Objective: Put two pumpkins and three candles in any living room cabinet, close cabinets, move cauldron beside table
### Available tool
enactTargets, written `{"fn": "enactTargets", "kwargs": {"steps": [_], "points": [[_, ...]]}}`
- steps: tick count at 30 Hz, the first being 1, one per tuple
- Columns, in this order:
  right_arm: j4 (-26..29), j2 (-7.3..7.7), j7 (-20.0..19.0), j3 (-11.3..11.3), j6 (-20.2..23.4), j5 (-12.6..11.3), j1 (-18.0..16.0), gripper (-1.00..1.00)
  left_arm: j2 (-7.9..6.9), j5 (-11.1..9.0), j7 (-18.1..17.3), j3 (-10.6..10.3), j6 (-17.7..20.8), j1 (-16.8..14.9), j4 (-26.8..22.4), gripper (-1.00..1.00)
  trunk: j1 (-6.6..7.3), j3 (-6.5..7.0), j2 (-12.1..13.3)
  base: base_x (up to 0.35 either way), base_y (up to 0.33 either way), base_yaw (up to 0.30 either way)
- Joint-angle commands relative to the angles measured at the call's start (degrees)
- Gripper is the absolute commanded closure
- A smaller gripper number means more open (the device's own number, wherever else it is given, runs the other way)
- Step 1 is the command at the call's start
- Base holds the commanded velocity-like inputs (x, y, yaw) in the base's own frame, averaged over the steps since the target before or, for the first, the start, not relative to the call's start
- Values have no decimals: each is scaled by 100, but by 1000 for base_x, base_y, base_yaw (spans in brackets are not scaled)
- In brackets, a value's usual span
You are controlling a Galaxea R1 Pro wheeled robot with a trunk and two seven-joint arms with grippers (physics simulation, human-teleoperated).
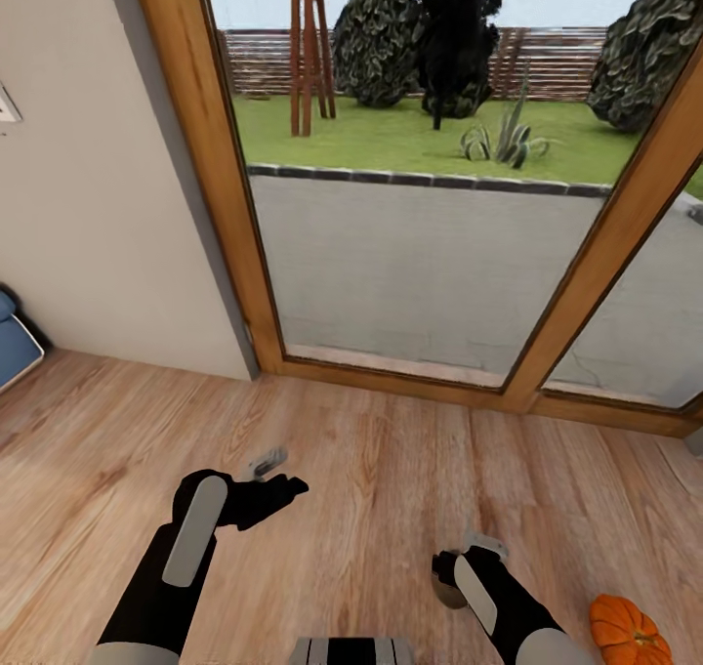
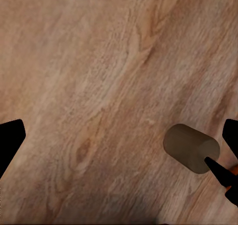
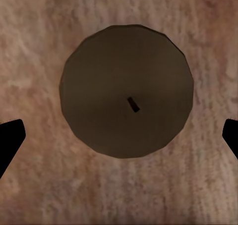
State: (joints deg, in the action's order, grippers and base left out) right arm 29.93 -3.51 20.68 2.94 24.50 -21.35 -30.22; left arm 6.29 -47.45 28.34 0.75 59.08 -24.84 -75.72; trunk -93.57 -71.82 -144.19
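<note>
A grey-beige candle stands on the wood floor, seen from straight above with its short wick in the middle. My right gripper hangs open over it, one dark fingertip at each side, neither touching it. In the head view the right gripper is low at the right, with the candle just under it. An orange pumpkin sits on the floor to the right of that arm. My left gripper is open and holds nothing. Its wrist view shows the candle off to one side, between the fingers.
A tall glass door in a wooden frame stands ahead, with paving and a garden beyond. A beige wall rises at the left, and a blue cushioned object pokes in at the left edge. Plank floor spreads around both arms.
</note>
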Motion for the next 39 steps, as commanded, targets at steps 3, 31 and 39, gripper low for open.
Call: {"fn": "enactTargets", "kwargs": {"steps": [3,31,39], "points": [[12,5,50,31,20,-54,-1,-100,4,-62,54,7,14,-3,2,-100,-6,-72,-6,0,0,0],[13,3,50,31,19,-54,0,-100,4,-36,4,4,-39,304,58,-100,-19,-183,-13,33,0,0],[11,2,50,31,19,-54,-1,-100,4,-36,6,4,-51,305,57,-100,-19,-183,-13,141,0,0]]}}
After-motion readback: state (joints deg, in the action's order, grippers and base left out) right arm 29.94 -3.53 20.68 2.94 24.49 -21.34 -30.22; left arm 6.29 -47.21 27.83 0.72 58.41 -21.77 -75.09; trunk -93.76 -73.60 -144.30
